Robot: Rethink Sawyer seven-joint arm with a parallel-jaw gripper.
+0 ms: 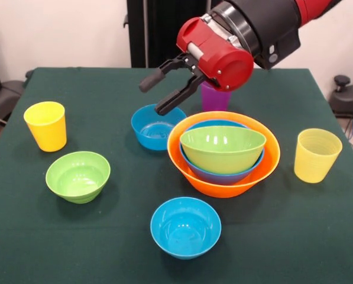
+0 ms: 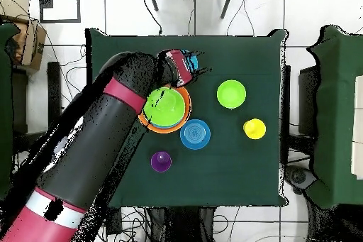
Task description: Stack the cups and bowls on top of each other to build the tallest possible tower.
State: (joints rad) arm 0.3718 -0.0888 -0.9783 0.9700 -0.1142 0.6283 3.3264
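Note:
The tower is the big orange bowl (image 1: 223, 177) (image 2: 152, 123) with the large blue bowl (image 1: 220, 174) and the medium green bowl (image 1: 222, 148) (image 2: 164, 104) nested in it. My gripper (image 1: 159, 90) (image 2: 198, 67) hangs raised above the table, left of the stack in the front view, open and empty. One small blue bowl (image 1: 155, 127) (image 2: 195, 134) sits beneath it in the front view. Another small blue bowl (image 1: 185, 228) is near the front. The small green bowl (image 1: 77, 176) (image 2: 231, 94) and the yellow cup (image 1: 46, 125) (image 2: 254, 128) stand at the left. The purple cup (image 1: 214, 99) (image 2: 161, 161) stands behind the stack. The ribbed pale yellow cup (image 1: 316, 155) stands at the right.
The table has a dark green cloth (image 1: 294, 236) (image 2: 241, 175). My arm (image 2: 106, 147) covers the pale yellow cup's side of the table in the overhead view. Chairs and cables lie beyond the table's edges.

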